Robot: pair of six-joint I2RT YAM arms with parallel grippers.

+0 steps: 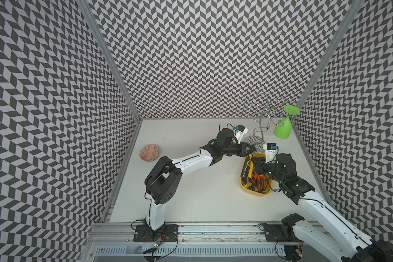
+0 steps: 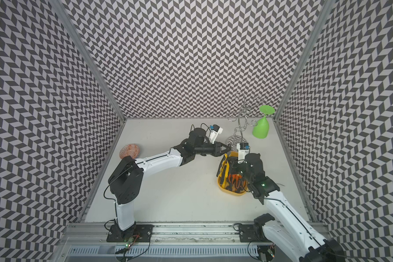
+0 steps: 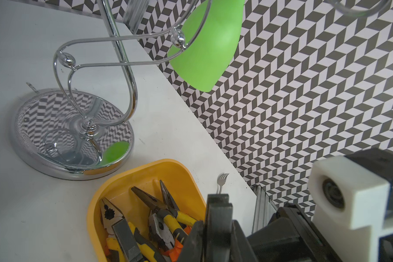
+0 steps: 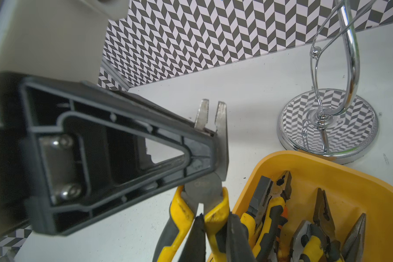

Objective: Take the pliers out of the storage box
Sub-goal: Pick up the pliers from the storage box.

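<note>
The yellow storage box (image 1: 244, 181) stands at the right of the table, with several pliers (image 1: 258, 180) heaped in it, yellow-and-black and orange-and-black. One yellow-handled pliers (image 4: 221, 127) is lifted over the box's far left rim, nose pointing away from the right wrist camera. My right gripper (image 4: 216, 219) is shut on one of its handles. My left gripper (image 3: 218, 223) reaches in from the left and is closing on the metal head of the same pliers. In both top views the two grippers meet above the box's far end (image 2: 229, 148).
A chrome hanging rack (image 1: 255, 141) stands just behind the box, with a green glass (image 1: 283, 129) hung upside down on it. A small fork (image 3: 221, 181) lies between the box and the right wall. An orange-patterned bowl (image 1: 149, 153) sits at the far left.
</note>
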